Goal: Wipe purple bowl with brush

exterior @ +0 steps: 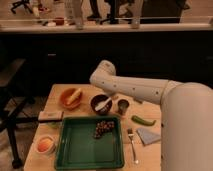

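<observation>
The purple bowl (101, 104) stands on the wooden table (60, 92), behind the green tray. The brush (106, 103) lies with its white handle slanting across the inside of the bowl. My white arm reaches in from the right, with its bent joint above the bowl. The gripper (112, 95) hangs just over the bowl's back right rim, by the upper end of the brush. The arm hides much of it.
An orange bowl (71, 97) with a yellow item stands left of the purple bowl, and a dark grey cup (123, 106) stands right of it. The green tray (75, 150) holds grapes (102, 129). A fork (133, 145), green vegetable (143, 120), grey cloth (148, 135) and small dish (45, 145) lie around.
</observation>
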